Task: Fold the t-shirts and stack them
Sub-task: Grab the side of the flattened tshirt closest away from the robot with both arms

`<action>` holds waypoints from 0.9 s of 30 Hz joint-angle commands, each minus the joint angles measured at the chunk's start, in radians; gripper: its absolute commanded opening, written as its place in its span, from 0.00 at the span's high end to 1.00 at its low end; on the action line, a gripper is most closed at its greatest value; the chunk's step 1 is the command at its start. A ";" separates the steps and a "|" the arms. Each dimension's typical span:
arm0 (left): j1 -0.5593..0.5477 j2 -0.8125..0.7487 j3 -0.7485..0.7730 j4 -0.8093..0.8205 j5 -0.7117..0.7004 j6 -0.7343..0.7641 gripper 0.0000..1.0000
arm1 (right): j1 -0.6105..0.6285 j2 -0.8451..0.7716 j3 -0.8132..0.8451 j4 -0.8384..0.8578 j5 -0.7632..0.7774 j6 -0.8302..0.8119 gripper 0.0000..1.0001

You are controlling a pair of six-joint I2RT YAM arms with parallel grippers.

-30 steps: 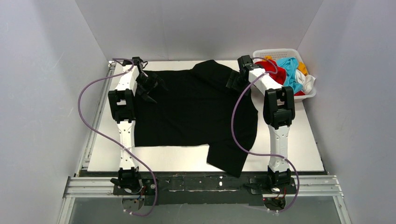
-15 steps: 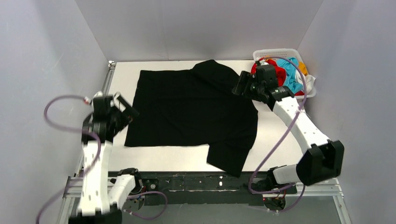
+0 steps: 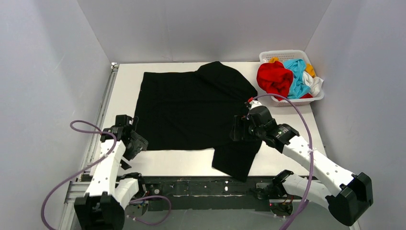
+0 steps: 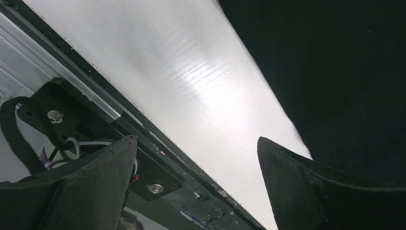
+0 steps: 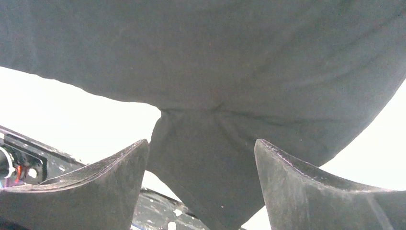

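A large black t-shirt (image 3: 191,108) lies spread flat on the white table (image 3: 123,88). One sleeve (image 3: 235,163) hangs over the near edge. My left gripper (image 3: 136,144) is open and empty, low beside the shirt's near left corner. In the left wrist view (image 4: 196,158) it is over bare table, with the black cloth (image 4: 335,72) to its right. My right gripper (image 3: 238,132) is open and empty above the shirt's near right part. In the right wrist view (image 5: 201,160) the sleeve (image 5: 210,158) lies below the jaws.
A white lattice basket (image 3: 283,52) stands at the far right corner. It holds a red shirt (image 3: 273,79), a light blue one (image 3: 298,76), a white one (image 3: 314,87) and an orange-yellow one (image 3: 310,70). A metal rail (image 3: 201,188) runs along the near edge.
Both arms have swung from the far side towards the near edge. The left gripper went down the shirt's left side, the right one from the basket to the near sleeve.
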 commanded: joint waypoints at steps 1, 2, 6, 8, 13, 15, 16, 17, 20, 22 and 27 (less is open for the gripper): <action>0.011 0.168 -0.012 0.087 -0.029 -0.064 0.02 | 0.029 -0.049 -0.050 -0.040 0.037 0.033 0.11; 0.011 0.213 0.006 0.110 -0.044 -0.061 0.02 | 0.031 -0.056 -0.058 -0.053 0.042 0.037 0.11; 0.038 0.383 0.036 0.220 -0.138 -0.071 0.02 | 0.037 -0.076 -0.072 -0.093 0.069 0.052 0.11; 0.077 0.447 0.036 0.272 -0.118 -0.100 0.02 | 0.039 -0.079 -0.070 -0.100 0.075 0.059 0.11; 0.128 0.525 0.034 0.335 -0.081 -0.162 0.02 | 0.042 -0.070 -0.062 -0.096 0.076 0.076 0.11; 0.130 0.537 0.012 0.352 -0.063 -0.176 0.02 | 0.042 -0.058 -0.059 -0.097 0.081 0.078 0.11; 0.129 0.540 -0.001 0.359 -0.065 -0.189 0.03 | 0.042 -0.050 -0.054 -0.101 0.083 0.078 0.11; 0.129 0.543 -0.015 0.369 -0.070 -0.192 0.06 | 0.043 -0.041 -0.049 -0.106 0.084 0.078 0.11; 0.133 0.552 -0.035 0.372 -0.073 -0.202 0.17 | 0.044 -0.032 -0.044 -0.119 0.096 0.085 0.11; 0.133 0.554 -0.048 0.378 -0.068 -0.211 0.23 | 0.044 -0.032 -0.044 -0.125 0.097 0.087 0.11; 0.135 0.592 -0.062 0.407 -0.045 -0.222 0.48 | 0.044 -0.035 -0.035 -0.151 0.093 0.089 0.11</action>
